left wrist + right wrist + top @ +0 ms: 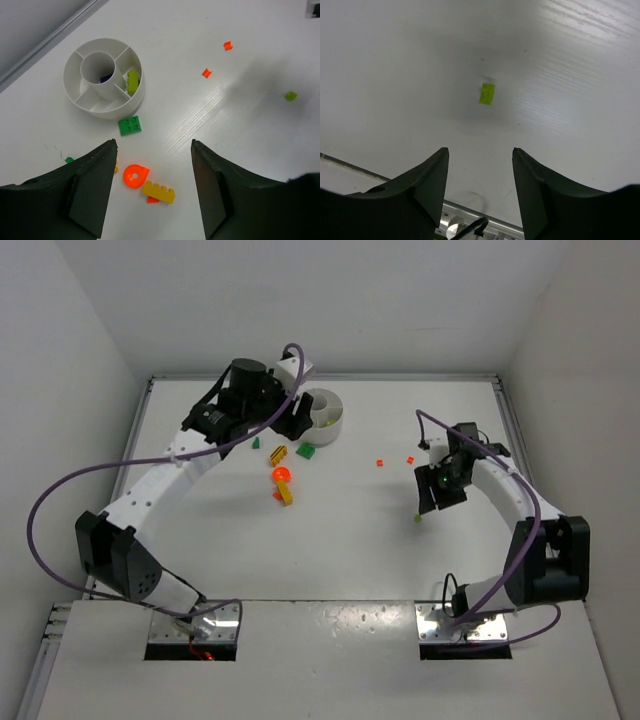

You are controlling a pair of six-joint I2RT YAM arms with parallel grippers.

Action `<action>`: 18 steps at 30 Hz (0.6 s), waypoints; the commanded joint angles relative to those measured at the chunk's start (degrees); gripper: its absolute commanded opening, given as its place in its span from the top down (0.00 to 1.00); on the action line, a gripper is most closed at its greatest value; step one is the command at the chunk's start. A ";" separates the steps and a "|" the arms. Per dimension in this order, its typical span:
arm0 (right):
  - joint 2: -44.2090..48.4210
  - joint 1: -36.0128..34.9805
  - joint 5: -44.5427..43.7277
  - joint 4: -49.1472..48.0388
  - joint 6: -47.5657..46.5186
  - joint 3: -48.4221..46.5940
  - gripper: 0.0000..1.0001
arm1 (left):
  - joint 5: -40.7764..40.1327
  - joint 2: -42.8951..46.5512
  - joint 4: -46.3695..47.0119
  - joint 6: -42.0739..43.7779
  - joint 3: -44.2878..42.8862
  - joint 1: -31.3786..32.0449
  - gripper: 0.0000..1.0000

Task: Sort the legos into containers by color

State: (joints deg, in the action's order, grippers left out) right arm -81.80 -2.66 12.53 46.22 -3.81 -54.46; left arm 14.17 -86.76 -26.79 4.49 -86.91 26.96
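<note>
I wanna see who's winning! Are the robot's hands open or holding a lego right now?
Left gripper: open, holding nothing.
Right gripper: open, holding nothing; a lime lego lies loose ahead of it.

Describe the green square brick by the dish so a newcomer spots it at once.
Find the round white divided dish at the far side of the table. Just outside its wall lies a flat green square brick with four studs. The orange round piece and yellow brick lie farther off.
</note>
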 commanded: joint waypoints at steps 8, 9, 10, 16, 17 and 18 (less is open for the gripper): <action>-9.34 -2.88 -3.48 -2.89 2.06 -0.03 0.57 | 1.21 8.97 4.02 -1.42 10.00 -1.47 0.32; -10.21 -3.40 -5.14 -2.89 2.75 -0.56 0.57 | 1.21 9.59 4.54 -1.42 10.01 -1.47 0.32; -10.22 -3.41 -5.94 -2.89 3.37 -0.56 0.57 | 1.21 9.59 4.55 -0.89 10.71 -1.47 0.32; -14.52 -4.55 -8.93 -2.97 5.39 -4.17 0.57 | 1.21 10.12 5.08 -0.89 11.77 -2.00 0.32; -15.05 -5.16 -9.45 -2.97 5.40 -4.86 0.57 | 1.73 10.12 5.08 -0.89 11.77 -2.00 0.31; -15.75 -5.17 -10.15 -2.97 5.40 -4.87 0.57 | 1.73 10.12 5.60 -0.89 12.29 -2.52 0.31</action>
State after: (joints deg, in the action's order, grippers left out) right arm -96.36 -7.18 5.50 43.70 0.03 -56.88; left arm 14.87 -79.07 -23.99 3.79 -75.16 25.74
